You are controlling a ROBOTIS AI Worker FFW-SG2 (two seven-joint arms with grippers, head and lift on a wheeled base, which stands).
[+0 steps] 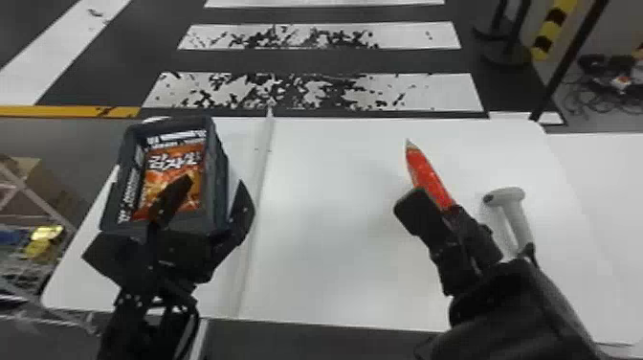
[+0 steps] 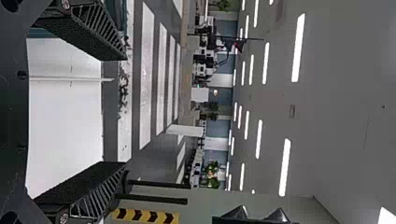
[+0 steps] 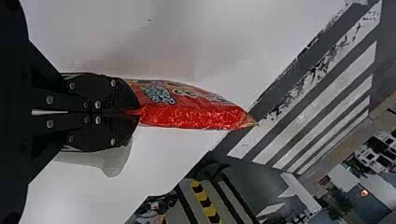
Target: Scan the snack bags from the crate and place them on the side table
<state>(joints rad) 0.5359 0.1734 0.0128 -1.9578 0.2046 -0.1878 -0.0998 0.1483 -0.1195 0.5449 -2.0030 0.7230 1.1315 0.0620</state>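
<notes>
In the head view my left gripper (image 1: pixel 205 201) stands open at the near end of the dark crate (image 1: pixel 219 186), where an orange snack bag (image 1: pixel 174 174) lies. The left wrist view has the left gripper (image 2: pixel 122 111) with its fingers wide apart and nothing between them. Over the right part of the white table, my right gripper (image 1: pixel 437 208) is shut on a red snack bag (image 1: pixel 427 174). In the right wrist view the right gripper (image 3: pixel 137 113) pinches one end of the red bag (image 3: pixel 191 114). The scanner (image 1: pixel 509 210) is just right of that gripper.
The white table (image 1: pixel 335 268) spreads between the two arms, with a raised seam (image 1: pixel 260 191) right of the crate. Another white surface (image 1: pixel 598 167) adjoins at the right. A wire rack (image 1: pixel 28 258) stands at the left, and black posts (image 1: pixel 569 57) rise behind the table.
</notes>
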